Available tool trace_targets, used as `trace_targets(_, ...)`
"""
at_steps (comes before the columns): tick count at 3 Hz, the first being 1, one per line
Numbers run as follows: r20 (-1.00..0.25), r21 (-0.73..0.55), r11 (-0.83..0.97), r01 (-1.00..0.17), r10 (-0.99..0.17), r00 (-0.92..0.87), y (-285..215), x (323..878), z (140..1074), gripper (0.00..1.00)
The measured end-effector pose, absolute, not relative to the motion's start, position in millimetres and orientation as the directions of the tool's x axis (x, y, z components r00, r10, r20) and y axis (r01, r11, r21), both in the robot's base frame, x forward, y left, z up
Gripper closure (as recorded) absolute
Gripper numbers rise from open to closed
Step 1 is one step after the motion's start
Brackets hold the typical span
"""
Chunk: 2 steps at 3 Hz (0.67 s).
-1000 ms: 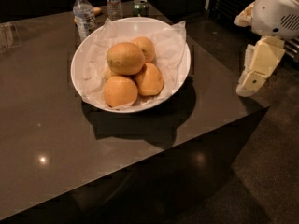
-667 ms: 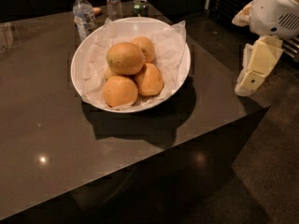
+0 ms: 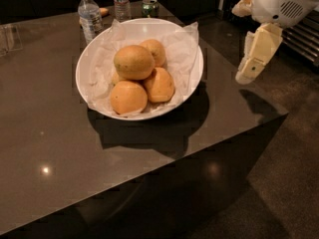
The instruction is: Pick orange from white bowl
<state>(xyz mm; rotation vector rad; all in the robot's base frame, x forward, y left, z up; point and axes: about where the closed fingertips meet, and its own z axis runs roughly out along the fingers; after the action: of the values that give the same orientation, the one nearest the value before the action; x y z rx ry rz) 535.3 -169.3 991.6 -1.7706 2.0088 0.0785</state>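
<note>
The orange point(image 3: 133, 62), the largest, dull yellowish-orange with faint speckles, lies on top of the pile in the white bowl point(image 3: 85, 59). The bowl is wide, shallow and lined with crumpled white paper, and stands on the dark table. Three smaller, brighter oranges lie around it: one behind point(image 3: 155, 50), one at the right point(image 3: 160, 85), one in front point(image 3: 128, 97). My gripper point(image 3: 247, 74), cream-coloured, hangs off the table's right side, to the right of the bowl and apart from it, pointing down and holding nothing.
Two water bottles point(image 3: 89, 19) point(image 3: 121, 1) and a green can point(image 3: 149, 6) stand behind the bowl. A clear object point(image 3: 10, 36) sits at the far left. The table's corner point(image 3: 284, 114) lies below the gripper, with floor beyond.
The gripper has moved a little left, closer to the bowl. The bowl and the oranges have not moved.
</note>
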Motion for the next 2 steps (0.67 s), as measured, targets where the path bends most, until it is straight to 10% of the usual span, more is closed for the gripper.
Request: trace_targets(2,-0.398,-0.259,0.117,-0.959,-0.917,-0.004,-149.5,557.6,995.3,0.00)
